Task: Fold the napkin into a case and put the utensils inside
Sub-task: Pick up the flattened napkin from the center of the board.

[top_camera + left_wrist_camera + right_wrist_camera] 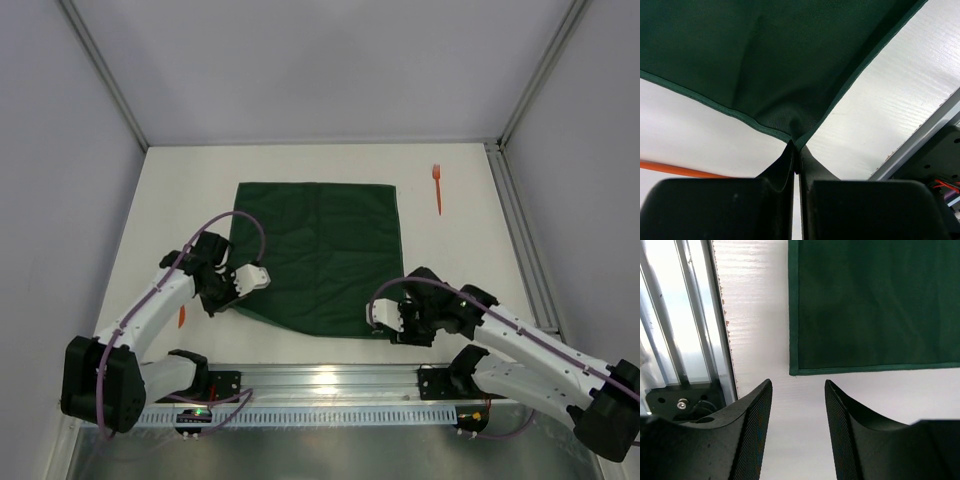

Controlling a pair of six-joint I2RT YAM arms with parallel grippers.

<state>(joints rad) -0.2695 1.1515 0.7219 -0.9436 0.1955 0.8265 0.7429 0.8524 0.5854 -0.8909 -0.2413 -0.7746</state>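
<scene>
Napkin (318, 260) corner inside low left tool (797, 156)

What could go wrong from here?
The left gripper pinches the napkin only at its very corner, so the cloth may slip out when lifted. The right gripper is open just short of the other near corner; closing there would likely miss it. An orange utensil beside the left arm could get knocked.
</scene>
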